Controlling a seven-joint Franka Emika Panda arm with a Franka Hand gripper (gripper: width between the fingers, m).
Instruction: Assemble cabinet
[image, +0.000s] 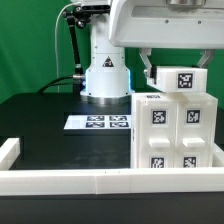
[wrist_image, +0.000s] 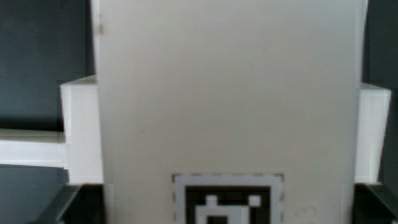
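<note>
The cabinet (image: 176, 135), a large white box with two tall tagged fronts, stands upright at the exterior view's right. A white tagged top panel (image: 181, 80) sits on it. My gripper (image: 175, 68) comes down from above, with one finger on each side of this panel, and looks shut on it. In the wrist view the panel (wrist_image: 222, 100) fills the middle with its tag near my gripper (wrist_image: 222, 215). Dark fingertips (wrist_image: 59, 208) press against its two long edges. The cabinet's body (wrist_image: 79, 120) sticks out wider beneath it.
The marker board (image: 100, 122) lies flat in front of the robot's base (image: 105, 78). A long white border rail (image: 70, 181) runs along the table's near edge with a side rail running back at the left (image: 8, 150). It also shows in the wrist view (wrist_image: 27, 150).
</note>
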